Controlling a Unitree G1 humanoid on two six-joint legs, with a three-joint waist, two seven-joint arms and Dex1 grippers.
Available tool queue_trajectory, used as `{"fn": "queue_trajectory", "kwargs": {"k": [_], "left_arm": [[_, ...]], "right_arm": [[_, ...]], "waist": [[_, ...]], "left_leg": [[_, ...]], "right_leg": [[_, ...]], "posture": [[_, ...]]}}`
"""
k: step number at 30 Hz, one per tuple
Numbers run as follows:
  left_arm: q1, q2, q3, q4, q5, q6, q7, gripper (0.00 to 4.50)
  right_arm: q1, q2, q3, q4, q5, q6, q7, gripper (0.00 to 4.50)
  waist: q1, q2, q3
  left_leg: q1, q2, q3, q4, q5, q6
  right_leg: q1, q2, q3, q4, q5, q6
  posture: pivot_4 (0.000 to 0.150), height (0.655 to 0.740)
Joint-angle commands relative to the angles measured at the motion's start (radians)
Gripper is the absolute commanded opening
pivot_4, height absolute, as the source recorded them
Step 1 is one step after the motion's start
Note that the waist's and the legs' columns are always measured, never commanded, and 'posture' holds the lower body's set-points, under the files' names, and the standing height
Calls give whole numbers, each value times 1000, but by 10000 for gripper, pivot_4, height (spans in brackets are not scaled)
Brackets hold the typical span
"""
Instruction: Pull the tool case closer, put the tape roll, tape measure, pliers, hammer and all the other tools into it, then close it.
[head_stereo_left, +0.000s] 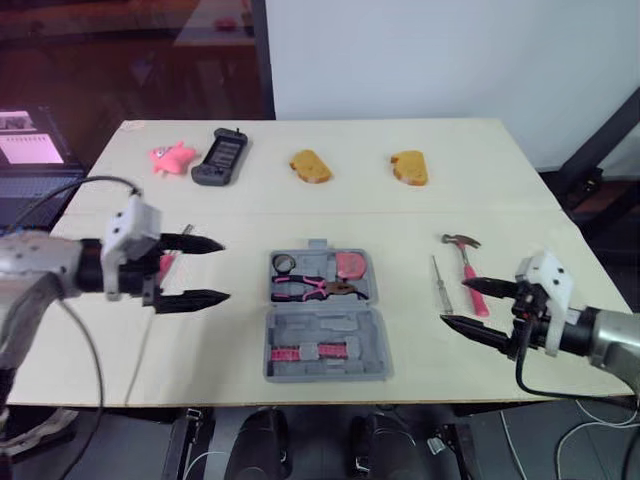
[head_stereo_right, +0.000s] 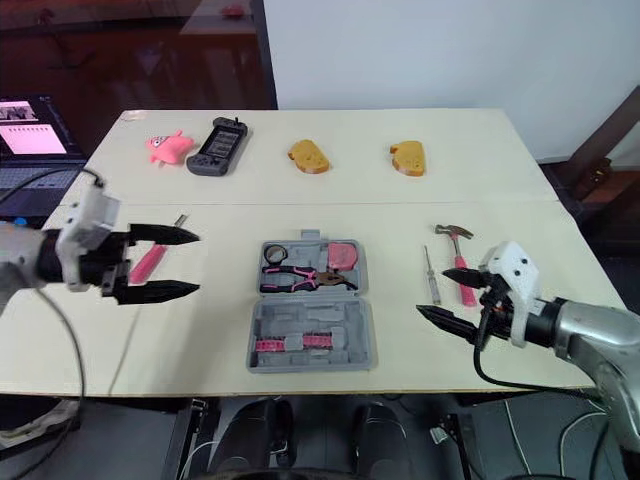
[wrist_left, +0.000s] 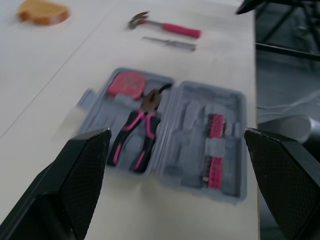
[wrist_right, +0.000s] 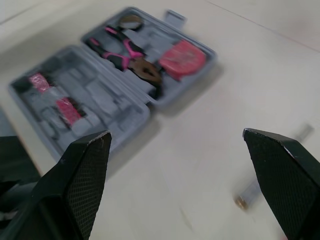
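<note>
Table (head_stereo_left: 400, 215), pale, carries the open tool case (head_stereo_left: 325, 315), which lies flat near the middle of the robot's edge. The case's far half holds the pliers (head_stereo_left: 315, 289) across its middle, the pink tape measure (head_stereo_left: 350, 265) in its right corner and the tape roll (head_stereo_left: 284, 263) in its left corner. The near half holds a row of pink bits (head_stereo_left: 310, 352).

Left of the case, the left gripper (head_stereo_left: 225, 270) hangs over the table with its fingers spread wide, holding nothing. Right of the case, the right gripper (head_stereo_left: 454, 301) is also spread and empty, pointing toward the case.

The hammer (head_stereo_left: 468, 268) lies right of the case, its handle passing under one right finger; they do not touch. A thin screwdriver (head_stereo_left: 438, 283) lies between hammer and case. A pink-handled tool (head_stereo_right: 150, 262) lies left of the case, beneath the left gripper.
</note>
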Motion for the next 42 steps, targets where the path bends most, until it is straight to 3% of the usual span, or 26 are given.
{"fn": "queue_trajectory", "kwargs": {"k": [1,7,11,18,22,25,28,33,42], "left_arm": [[-119,-21,-75,20,25,8,-59,44546],[-207,-67,-141,72,83,-18,-103,44546],[-178,-72,-123,60,102,-36,-92,44546],[-15,-58,-23,-62,75,1,8,44546],[148,-64,76,-193,43,46,100,44546],[225,-70,124,-264,22,73,155,45000],[272,-73,160,-308,6,93,193,45000],[320,-75,195,-358,-16,112,241,45000],[358,-70,216,-395,-34,121,283,45000]], "right_arm": [[75,37,-143,-113,48,80,-76,44376],[152,54,-175,-175,61,159,-146,44376],[67,-6,-28,-183,-77,134,-253,44376],[-256,-52,180,2,-80,357,-328,44376],[-534,9,313,238,-70,475,-331,44376],[-634,44,388,367,-120,473,-351,36125],[-706,71,440,467,-164,440,-360,20740],[-786,134,486,621,-223,422,-383,20740],[-802,179,502,729,-283,393,-384,20740]], "waist": [[2,0,0],[-3,-1,0],[-6,-1,0],[-7,-3,1],[-14,-3,2],[-10,-3,2],[-4,-3,2],[-5,-3,2],[-9,-2,2]], "left_leg": [[0,0,-1,0,0,-1],[0,1,-2,0,1,-2],[0,1,-2,0,1,-2],[-1,1,-4,0,1,-1],[0,1,-3,0,1,-1],[-1,1,-3,0,1,-1],[-1,1,-2,0,1,-1],[-1,1,-1,1,1,-2],[-1,1,-1,1,1,-2]], "right_leg": [[0,1,0,0,0,0],[0,3,1,1,0,-1],[0,3,1,1,0,-1],[-2,3,2,1,0,-1],[-2,3,3,1,0,-1],[-2,3,2,2,0,-1],[-2,3,2,2,0,-1],[-2,2,2,3,0,-1],[-2,3,2,3,0,-1]], "posture": [[1500,7188],[1500,7188],[1500,7188],[1500,7188],[1500,7188],[1500,7188],[1500,7188],[1500,7188],[1500,7188]]}}
